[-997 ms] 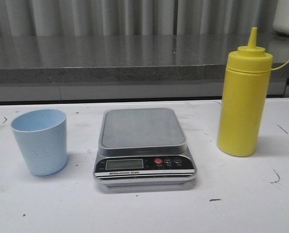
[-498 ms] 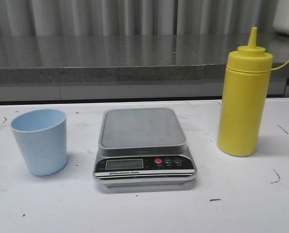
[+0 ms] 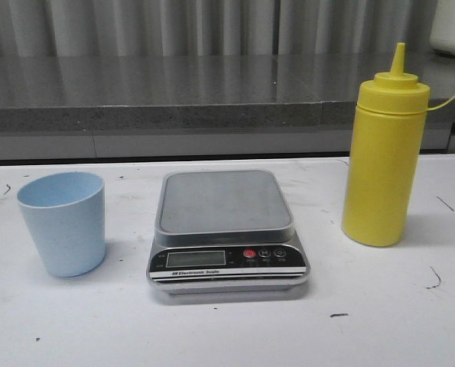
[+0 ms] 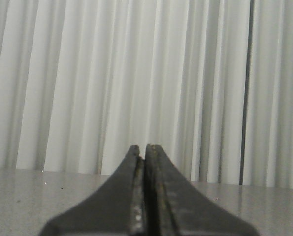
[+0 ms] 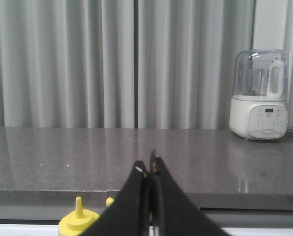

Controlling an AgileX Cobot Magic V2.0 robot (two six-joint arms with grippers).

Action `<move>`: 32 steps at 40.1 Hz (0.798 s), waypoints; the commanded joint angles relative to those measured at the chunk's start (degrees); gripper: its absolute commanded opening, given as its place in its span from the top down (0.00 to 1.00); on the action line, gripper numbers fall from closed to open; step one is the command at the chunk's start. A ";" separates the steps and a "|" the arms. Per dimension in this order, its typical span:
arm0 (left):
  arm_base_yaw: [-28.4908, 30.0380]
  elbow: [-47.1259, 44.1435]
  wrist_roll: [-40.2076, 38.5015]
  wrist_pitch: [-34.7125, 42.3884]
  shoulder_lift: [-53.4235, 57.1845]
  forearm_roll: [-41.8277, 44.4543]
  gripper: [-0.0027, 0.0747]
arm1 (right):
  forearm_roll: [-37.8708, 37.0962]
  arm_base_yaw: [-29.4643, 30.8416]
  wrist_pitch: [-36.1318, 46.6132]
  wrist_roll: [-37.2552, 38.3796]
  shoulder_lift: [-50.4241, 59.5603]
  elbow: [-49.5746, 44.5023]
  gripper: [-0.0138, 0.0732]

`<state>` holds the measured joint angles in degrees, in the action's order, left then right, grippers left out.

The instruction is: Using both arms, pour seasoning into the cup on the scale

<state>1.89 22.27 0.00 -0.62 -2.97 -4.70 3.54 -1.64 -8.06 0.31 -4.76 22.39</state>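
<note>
In the front view the pale blue cup (image 3: 63, 222) stands on the white table to the left of the silver scale (image 3: 225, 229), whose grey platform is bare. The tall yellow seasoning bottle (image 3: 384, 157) stands upright to the right of the scale. Neither gripper shows in the front view. My left gripper (image 4: 145, 147) is shut and empty, facing pale curtains. My right gripper (image 5: 148, 166) is shut and empty; the bottle's nozzle cap (image 5: 78, 218) shows beside its fingers.
A grey stone counter (image 3: 212, 92) runs behind the table, with curtains beyond. A white blender-like appliance (image 5: 259, 96) stands on that counter at the far right. The white table (image 3: 227, 329) has small dark marks.
</note>
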 commanded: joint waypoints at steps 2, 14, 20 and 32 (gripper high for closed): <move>0.08 10.23 -0.48 -6.99 -8.39 2.38 0.99 | -0.56 0.38 -4.87 -0.31 -10.06 10.30 0.97; 0.08 18.35 -0.48 -17.52 -21.55 3.80 0.99 | -0.56 0.18 -11.10 -0.31 -23.43 17.94 0.95; 0.08 18.35 -0.48 -17.74 -21.55 3.80 0.75 | -0.56 0.18 -11.09 -0.31 -23.36 17.94 0.62; 0.08 18.22 -0.48 -18.55 -22.92 0.35 0.08 | -0.56 0.18 -12.86 -0.31 -23.36 17.94 0.16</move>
<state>1.89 38.46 0.00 -23.03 -24.30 -2.04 3.54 -1.64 -24.87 0.31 -27.60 38.42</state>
